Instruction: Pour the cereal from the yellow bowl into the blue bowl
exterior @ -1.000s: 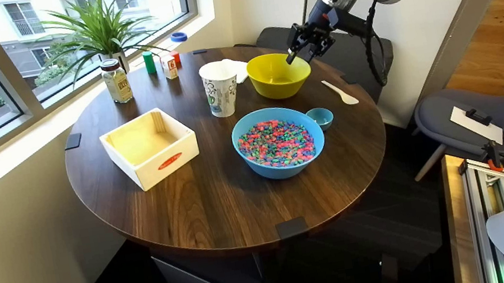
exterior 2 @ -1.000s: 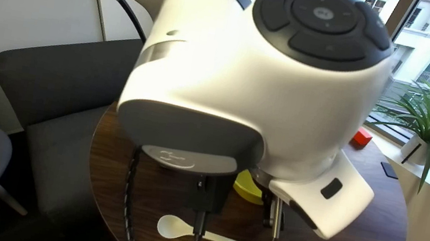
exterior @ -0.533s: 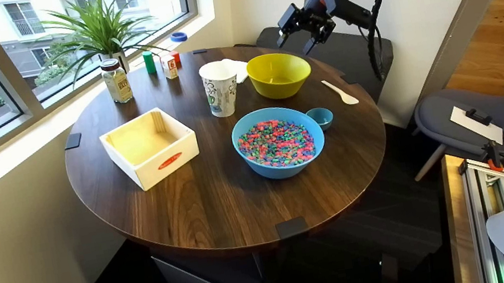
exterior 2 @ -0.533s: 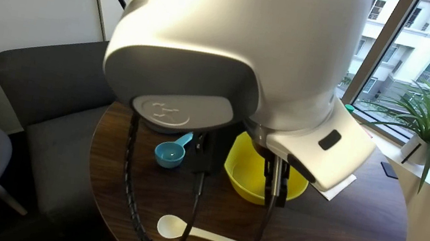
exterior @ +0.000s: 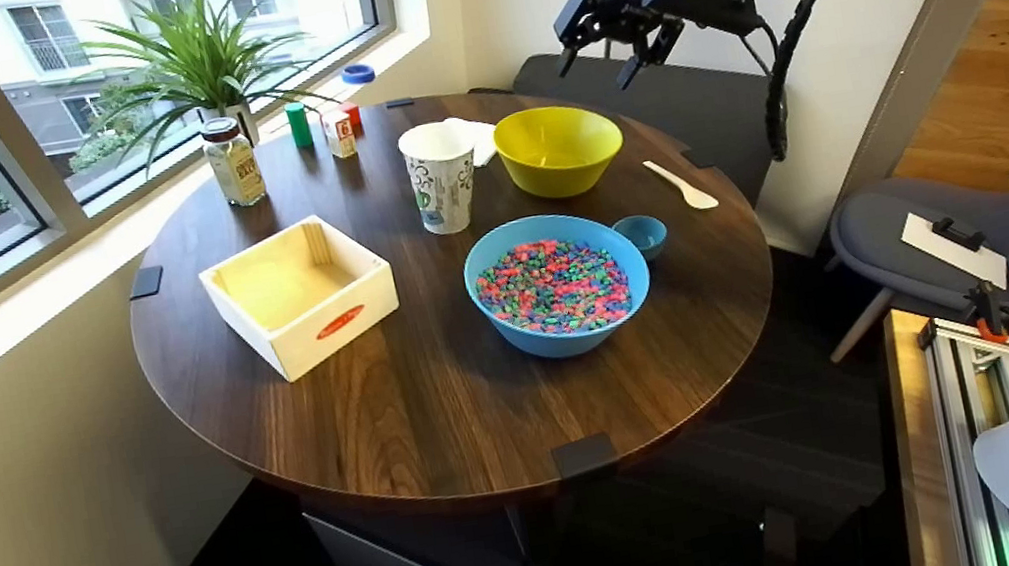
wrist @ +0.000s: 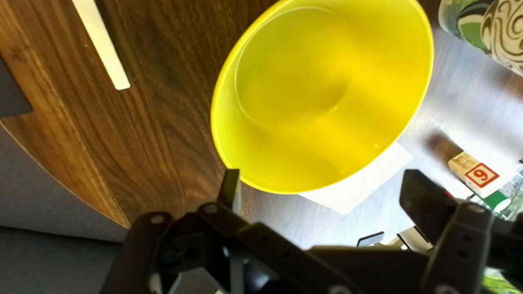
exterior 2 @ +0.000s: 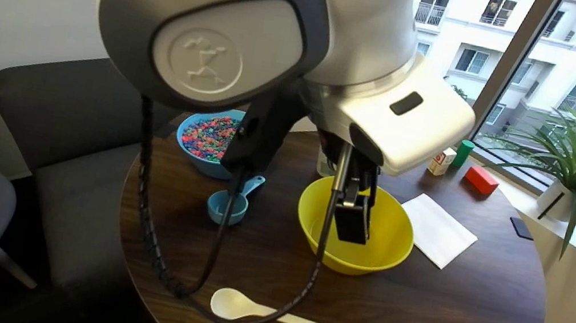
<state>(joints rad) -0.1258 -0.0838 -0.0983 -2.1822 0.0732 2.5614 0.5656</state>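
The yellow bowl (exterior: 560, 151) stands upright on the table and looks empty inside; it also shows in an exterior view (exterior 2: 382, 257) and the wrist view (wrist: 302, 81). The blue bowl (exterior: 565, 344) stands nearer the table's middle, out of the wrist view. The multicoloured cereal (exterior: 556, 287) lies in the blue bowl, and also shows in an exterior view (exterior 2: 209, 136). My gripper (exterior: 597, 74) is open and empty, above and behind the yellow bowl, apart from it. In the wrist view, its fingers (wrist: 322, 177) stand wide apart with nothing between them.
A patterned paper cup (exterior: 442, 181) and white napkin (exterior 2: 438, 231) stand beside the yellow bowl. A pale spoon (exterior: 682, 186) and small blue scoop (exterior: 643, 237) lie near the bowls. A wooden box (exterior: 315, 303), spice jar (exterior: 234, 164) and several small blocks are farther off.
My gripper has risen from the yellow bowl's rim and drawn back from it. Its fingers look wider apart than a second ago. The bowls and cereal have not moved.
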